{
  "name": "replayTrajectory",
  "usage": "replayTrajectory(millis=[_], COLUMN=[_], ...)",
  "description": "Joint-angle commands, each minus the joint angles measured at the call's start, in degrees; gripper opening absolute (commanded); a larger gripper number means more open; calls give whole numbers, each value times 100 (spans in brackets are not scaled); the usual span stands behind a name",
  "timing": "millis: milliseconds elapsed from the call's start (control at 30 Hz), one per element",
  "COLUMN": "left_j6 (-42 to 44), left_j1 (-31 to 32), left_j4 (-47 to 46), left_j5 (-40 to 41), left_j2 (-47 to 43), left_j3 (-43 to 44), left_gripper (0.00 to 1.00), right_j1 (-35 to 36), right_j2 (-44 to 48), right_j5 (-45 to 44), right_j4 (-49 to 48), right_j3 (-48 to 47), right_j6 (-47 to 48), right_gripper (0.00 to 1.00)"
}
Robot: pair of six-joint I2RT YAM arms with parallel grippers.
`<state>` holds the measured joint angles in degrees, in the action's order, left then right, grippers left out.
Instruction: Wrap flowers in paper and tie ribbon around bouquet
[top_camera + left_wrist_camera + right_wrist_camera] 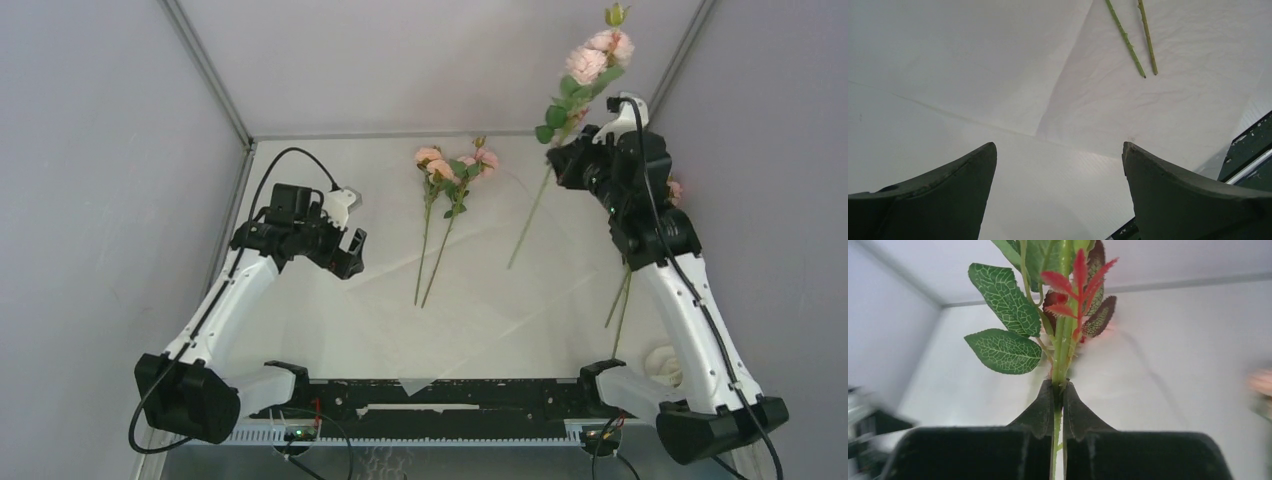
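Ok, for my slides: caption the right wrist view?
Right gripper pinching a thin green rose stem below its veined leaves.

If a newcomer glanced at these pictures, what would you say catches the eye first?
The right tool, shut on a rose held high at the far right, its blooms above the arm. Mid-table, two more roses lie on the paper, and the left tool hovers open over its left part.
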<state>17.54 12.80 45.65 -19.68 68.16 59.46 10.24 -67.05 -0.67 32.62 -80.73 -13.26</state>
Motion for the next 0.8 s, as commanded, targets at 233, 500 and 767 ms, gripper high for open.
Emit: replayTrajectory(millis=[233,500,767], left_j6=[32,45,82], left_j1=[12,12,12], left_j4=[109,71,106], left_j5=[14,321,322], left_j2=[207,963,1118], left_j3=[637,642,552], left_gripper=[100,100,100], right_j1=[2168,2232,1936], right_j2=[-2980,-5647,-4875], right_j5=[753,157,-1817], right_j4=[-1794,-369,955], right_j3=[-502,-2727,-2515], right_j6=[-1946,-1363,-179], right_gripper=[0,3,80])
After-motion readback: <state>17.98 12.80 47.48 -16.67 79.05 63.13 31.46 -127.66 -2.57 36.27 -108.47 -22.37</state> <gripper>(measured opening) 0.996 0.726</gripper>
